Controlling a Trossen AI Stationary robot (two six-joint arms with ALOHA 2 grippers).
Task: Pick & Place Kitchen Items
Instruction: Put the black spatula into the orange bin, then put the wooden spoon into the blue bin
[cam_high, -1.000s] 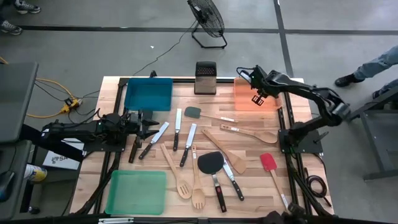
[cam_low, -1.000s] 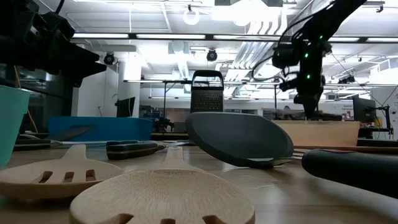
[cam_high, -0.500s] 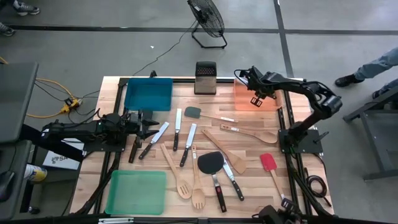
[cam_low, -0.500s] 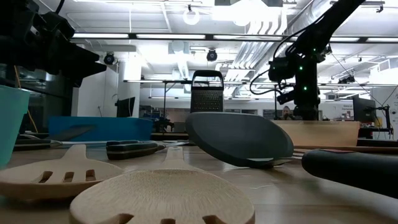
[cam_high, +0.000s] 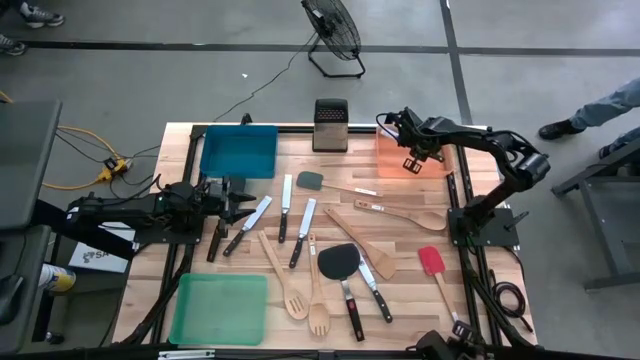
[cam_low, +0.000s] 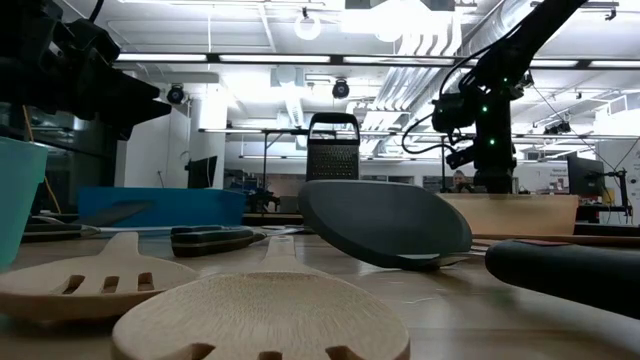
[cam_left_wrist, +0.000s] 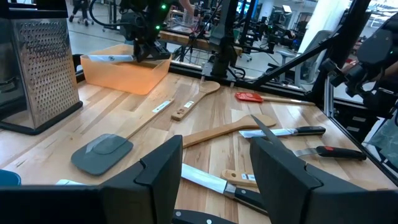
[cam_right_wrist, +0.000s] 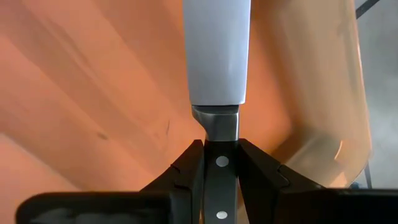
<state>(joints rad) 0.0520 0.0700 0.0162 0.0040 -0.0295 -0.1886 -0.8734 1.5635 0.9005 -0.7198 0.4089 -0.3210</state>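
Observation:
My right gripper (cam_high: 408, 148) is at the far right of the table, over the orange tray (cam_high: 392, 162), shut on a steel knife with a black riveted handle (cam_right_wrist: 217, 56). In the left wrist view the knife's blade (cam_left_wrist: 109, 58) sticks out level at about the height of the tray's rim (cam_left_wrist: 134, 74). My left gripper (cam_high: 240, 197) waits open and level at the table's left side, holding nothing. Several other kitchen items lie flat mid-table: knives (cam_high: 304, 230), wooden spoons (cam_high: 400, 212), a grey spatula (cam_high: 310, 181), a black spatula (cam_high: 340, 262) and a red spatula (cam_high: 431, 261). My right gripper pinches the knife's black handle (cam_right_wrist: 221, 163) between its two fingers, just behind the bolster where the blade begins. The fingers slant down from above. The blade reaches out past the fingertips over the orange tray's floor (cam_right_wrist: 93, 93). Whether it touches the tray I cannot tell.
A metal box grater (cam_high: 330, 124) stands at the far edge, a blue tray (cam_high: 239, 150) far left, a green tray (cam_high: 218, 308) near left. Bare wood shows along the near right. A fan (cam_high: 333, 35) and a person's leg (cam_high: 600, 105) are beyond the table.
My right gripper has sunk with the knife toward the orange tray and rolled a little, then held still. The knife stays in the hold.

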